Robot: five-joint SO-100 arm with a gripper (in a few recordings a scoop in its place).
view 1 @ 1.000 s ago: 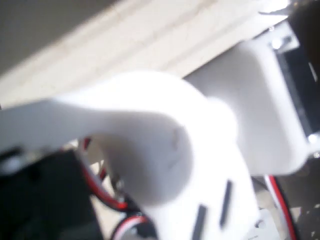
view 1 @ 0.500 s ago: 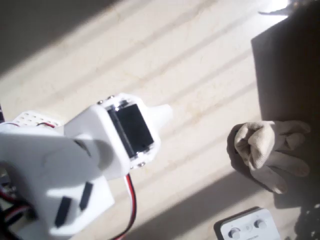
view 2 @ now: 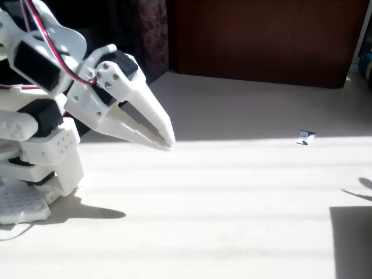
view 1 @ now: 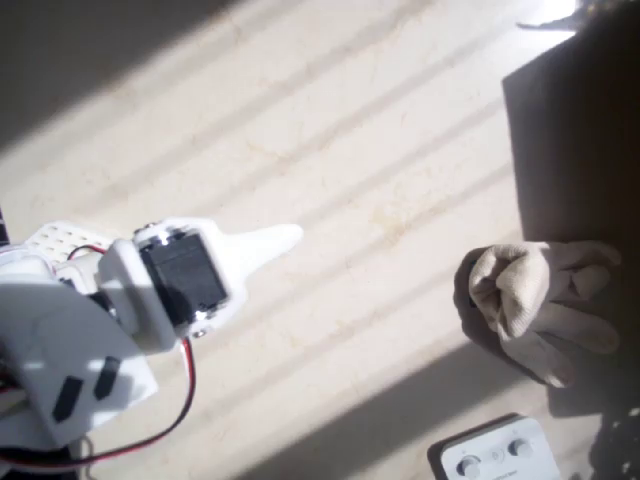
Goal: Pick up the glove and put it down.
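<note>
One end effector (view 1: 285, 236) sits at left in the overhead view, fingers pressed together, gripping nothing, above the pale surface (view 1: 380, 130). Well apart, at right, the glove (view 1: 535, 300) lies crumpled on the surface; a white box (view 1: 495, 455) sits near it, below.

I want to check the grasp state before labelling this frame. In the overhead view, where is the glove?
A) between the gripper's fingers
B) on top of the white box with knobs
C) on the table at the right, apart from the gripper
C: the glove lies crumpled on the table at the right, while the gripper points toward it from the left, holding nothing.
</note>
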